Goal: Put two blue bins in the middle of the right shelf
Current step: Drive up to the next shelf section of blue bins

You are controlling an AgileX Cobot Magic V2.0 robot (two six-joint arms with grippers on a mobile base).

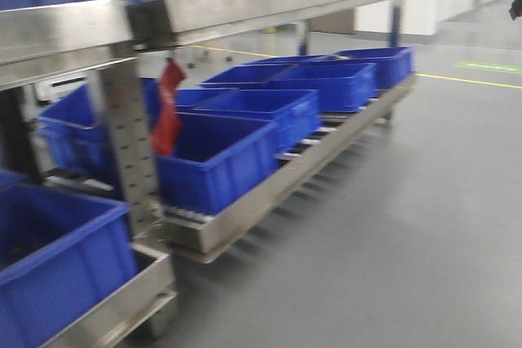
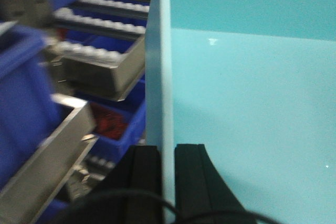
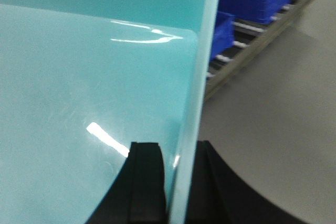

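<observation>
The blue bin [image 2: 252,103] is clamped by its walls in left gripper [image 2: 167,153] and right gripper [image 3: 178,148] jaws — stiff, slick, probably light.

The pale turquoise plastic bin [image 3: 79,77] looks smooth and glossy. The steel shelf rack [image 1: 269,2] is dull brushed metal, the grey floor [image 1: 408,234] matt.

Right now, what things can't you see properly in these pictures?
- The pale bin: both wrist views show only a wall and some of the inside. The picture edges cut off the rest.
- The left gripper and right gripper, clamped on its walls: not in the front view.
- The red hanging thing on the shelf post: front view, too blurred to identify.
- The red stuff in a blue bin: left wrist view, blurred.
</observation>
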